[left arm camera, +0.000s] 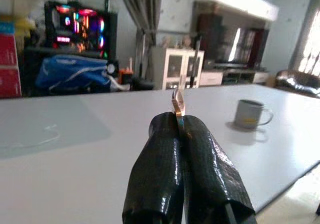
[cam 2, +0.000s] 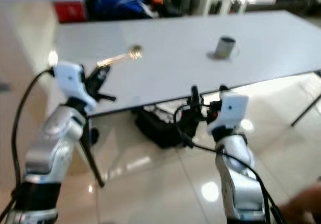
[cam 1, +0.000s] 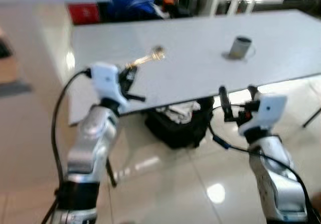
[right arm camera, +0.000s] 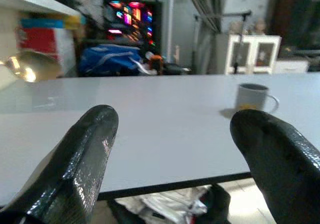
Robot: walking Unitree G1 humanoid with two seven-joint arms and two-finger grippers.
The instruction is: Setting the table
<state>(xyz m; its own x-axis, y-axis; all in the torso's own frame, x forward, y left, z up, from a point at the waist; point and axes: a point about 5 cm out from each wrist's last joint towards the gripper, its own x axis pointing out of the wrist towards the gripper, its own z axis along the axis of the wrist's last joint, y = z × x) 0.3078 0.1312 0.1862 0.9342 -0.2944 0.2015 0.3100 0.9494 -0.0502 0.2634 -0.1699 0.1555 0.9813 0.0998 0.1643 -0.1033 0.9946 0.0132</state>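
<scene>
Gold-coloured, the spoon (cam 1: 148, 58) juts forward over the near part of the table (cam 1: 200, 68), its handle pinched between the pressed-together fingers of the left gripper (cam 1: 131, 78) and its bowl out at the far end, above the surface rather than resting on it as far as the head views show. A grey mug (cam 1: 241, 47) stands further along the table to the right, well apart from the spoon. The right gripper (cam 1: 235, 101) is held up at the table's front edge with its fingers spread and nothing between them; under the table lies a dark bag (cam 1: 178, 124). Judging from this, the spoon is yet to be laid down, and the risk is in the grip: only the handle's end is caught, so the long overhang could twist or slip in the fingers if the arm swings or the bowl strikes the table first. A release from height might let it bounce or skid toward the edge. The left wrist view shows what the head views blur: the thin handle edge-on between the two fingers (left arm camera: 160, 174). The right wrist view catches the spoon's bowl (right arm camera: 27, 66) from the side and makes the wide gap between its own fingers plain.
</scene>
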